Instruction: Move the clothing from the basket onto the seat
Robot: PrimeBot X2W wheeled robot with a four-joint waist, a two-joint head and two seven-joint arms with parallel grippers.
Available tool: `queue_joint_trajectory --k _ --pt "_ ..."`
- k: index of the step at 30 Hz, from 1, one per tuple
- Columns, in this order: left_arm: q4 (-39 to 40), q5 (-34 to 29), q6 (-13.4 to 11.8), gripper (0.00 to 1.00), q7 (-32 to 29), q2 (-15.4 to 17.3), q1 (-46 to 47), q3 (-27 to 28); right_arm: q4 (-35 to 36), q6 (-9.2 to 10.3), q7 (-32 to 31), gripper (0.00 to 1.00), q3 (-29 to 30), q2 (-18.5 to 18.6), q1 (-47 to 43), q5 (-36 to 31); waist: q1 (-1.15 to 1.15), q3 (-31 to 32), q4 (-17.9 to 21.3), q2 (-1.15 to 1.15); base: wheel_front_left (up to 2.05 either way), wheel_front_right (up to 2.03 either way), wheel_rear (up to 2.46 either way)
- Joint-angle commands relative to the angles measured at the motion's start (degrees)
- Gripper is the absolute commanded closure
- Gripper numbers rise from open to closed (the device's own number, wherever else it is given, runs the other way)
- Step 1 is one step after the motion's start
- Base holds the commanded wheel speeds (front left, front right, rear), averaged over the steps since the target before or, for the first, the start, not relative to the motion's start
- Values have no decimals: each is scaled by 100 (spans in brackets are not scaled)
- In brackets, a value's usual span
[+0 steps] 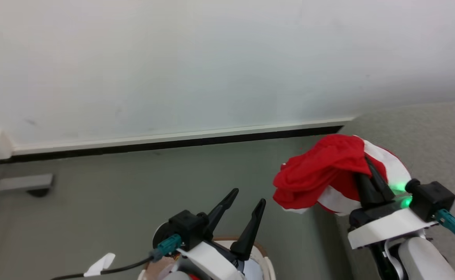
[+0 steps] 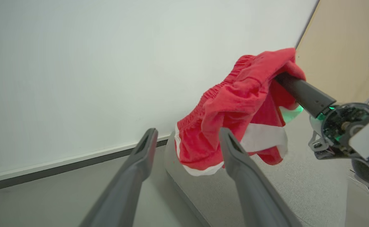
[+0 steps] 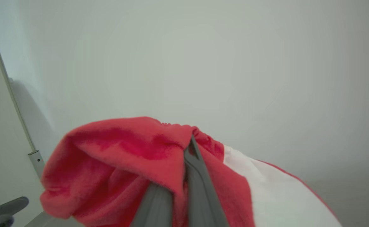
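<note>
1. Starting nearest me: the basket (image 1: 268, 262) sits at the bottom edge of the head view, under my left gripper (image 1: 247, 197), whose fingers are spread apart with nothing between them. A sliver of red beneath that wrist may be more laundry, but it is too small to tell.
2. Farther out and to the right, my right gripper (image 1: 369, 173) is clenched on the clothing (image 1: 313, 175), a red bundle with white panels draped off the fingers, clear of the basket.
3. That bundle hangs over the left, rounded edge of the seat (image 1: 429, 128). I cannot tell whether its lower hem touches the upholstery.
4. I judge this to be the carrying step, close to the drop: the garment is out of the basket but not yet laid down.
5. The next move calls for reaching right and farther over the seat, lowering, then letting go, so the fabric lands well in from the edge and does not slip to the floor (image 1: 134, 175).
</note>
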State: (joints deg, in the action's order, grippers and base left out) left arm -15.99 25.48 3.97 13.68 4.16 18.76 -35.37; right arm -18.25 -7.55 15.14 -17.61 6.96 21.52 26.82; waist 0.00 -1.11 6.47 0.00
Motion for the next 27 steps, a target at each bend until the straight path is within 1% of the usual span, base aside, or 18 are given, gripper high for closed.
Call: queue_joint_trajectory --k 1,6,11,16,18,21,27 --pt "-17 -88 -29 0 57 42 -19 25 76 12 0 100 63 61 -134 -49 0 -72 381 0 0 0 0" --pt "-71 -280 -73 0 114 94 85 63 327 12 1 100 287 177 -279 -107 0 -261 990 0 0 0 0" --pt "-139 -441 -64 0 152 155 181 79 532 12 1 100 524 132 -400 -141 0 -445 1552 0 0 0 0" --pt "-209 -685 -80 0 145 216 271 50 685 12 1 100 692 99 -525 -188 0 -558 1996 0 0 0 0" --pt "-225 -766 -147 0 145 236 311 91 733 12 0 100 745 69 -541 -193 0 -613 2133 0 0 0 0" --pt "-250 -840 -148 0 146 249 321 129 785 12 1 100 794 46 -567 -193 0 -653 2285 0 0 0 0" --pt "-273 -919 -117 0 147 205 262 196 819 12 1 100 836 68 -665 -173 0 -642 2399 0 0 0 0"
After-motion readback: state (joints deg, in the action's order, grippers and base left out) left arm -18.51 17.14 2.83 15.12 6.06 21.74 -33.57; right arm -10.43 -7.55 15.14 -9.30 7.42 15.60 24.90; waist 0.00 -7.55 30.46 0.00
